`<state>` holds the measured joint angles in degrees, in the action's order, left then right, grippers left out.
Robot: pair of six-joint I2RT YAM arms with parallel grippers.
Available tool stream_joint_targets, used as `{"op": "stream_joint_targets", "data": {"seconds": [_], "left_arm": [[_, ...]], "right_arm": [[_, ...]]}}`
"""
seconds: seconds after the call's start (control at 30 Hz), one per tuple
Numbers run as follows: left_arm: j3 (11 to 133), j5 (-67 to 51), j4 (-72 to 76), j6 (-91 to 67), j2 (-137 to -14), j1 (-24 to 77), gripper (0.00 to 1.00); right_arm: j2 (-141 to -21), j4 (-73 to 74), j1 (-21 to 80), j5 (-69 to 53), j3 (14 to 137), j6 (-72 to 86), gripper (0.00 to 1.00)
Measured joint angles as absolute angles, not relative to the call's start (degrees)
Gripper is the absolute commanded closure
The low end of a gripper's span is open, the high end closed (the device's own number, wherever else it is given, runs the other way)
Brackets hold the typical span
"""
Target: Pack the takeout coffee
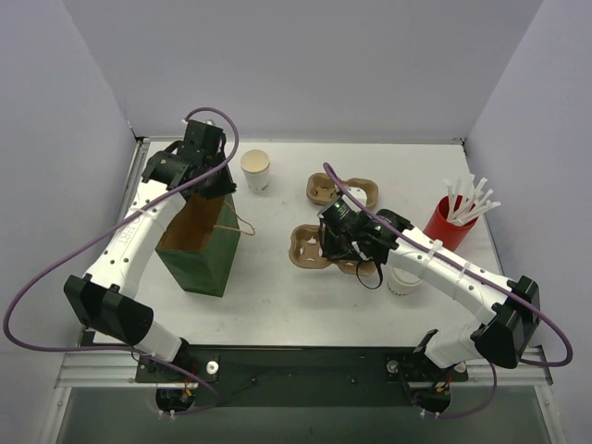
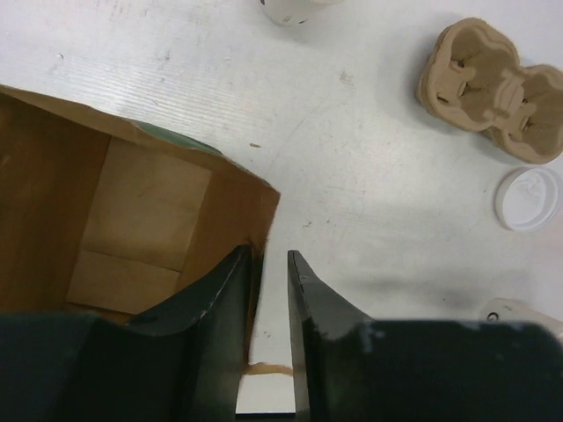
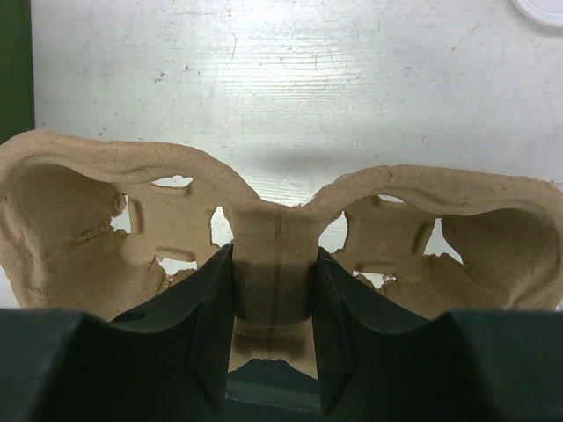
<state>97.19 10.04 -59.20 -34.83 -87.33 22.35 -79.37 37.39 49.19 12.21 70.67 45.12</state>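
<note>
The takeout coffee (image 1: 256, 169), a small paper cup, stands open and without its lid (image 2: 528, 198) on the bench (image 1: 277, 296), just right of the left gripper (image 2: 268, 253). That gripper's jaws straddle the paper bag (image 1: 199, 254) rim; whether they pinch it is unclear. Well to the cup's right, the right gripper (image 3: 273, 255) clamps a cardboard carrier (image 3: 79, 237). Light and thin-walled, the cup probably crushes easily, so a gentle mid-wall hold looks safest.

Rough pulp-cardboard carrier (image 3: 88, 220), matt green paper bag (image 2: 132, 211), scuffed white tabletop (image 2: 369, 176), smooth plastic lid (image 2: 528, 198)
</note>
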Motion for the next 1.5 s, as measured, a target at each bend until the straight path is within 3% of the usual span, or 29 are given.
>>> {"op": "stream_joint_targets", "data": {"seconds": [0.23,0.4,0.57,0.83,1.23,1.5], "left_arm": [[99.24,8.16,-58.83,-30.89,-87.99,22.35,0.32],[101.56,7.53,-58.87,-26.65,-87.18,21.87,0.28],[106.02,7.92,-59.94,-21.8,-86.0,20.05,0.28],[107.87,19.18,-64.47,-13.43,-80.99,13.15,0.38],[95.0,20.82,-65.41,-9.8,-80.86,10.33,0.43],[93.71,20.67,-65.3,-9.63,-80.93,9.96,0.54]], "right_arm": [[-79.37,37.52,49.19,12.21,70.67,45.15,0.73],[-79.37,37.54,49.19,12.21,70.67,45.12,0.72],[-79.37,37.58,49.19,12.21,70.7,45.12,0.72],[-79.37,37.78,49.19,11.7,70.7,44.88,0.72],[-79.4,38.28,49.21,10.41,71.46,44.27,0.72],[-79.4,38.52,49.21,10.41,71.46,44.27,0.73]]}}
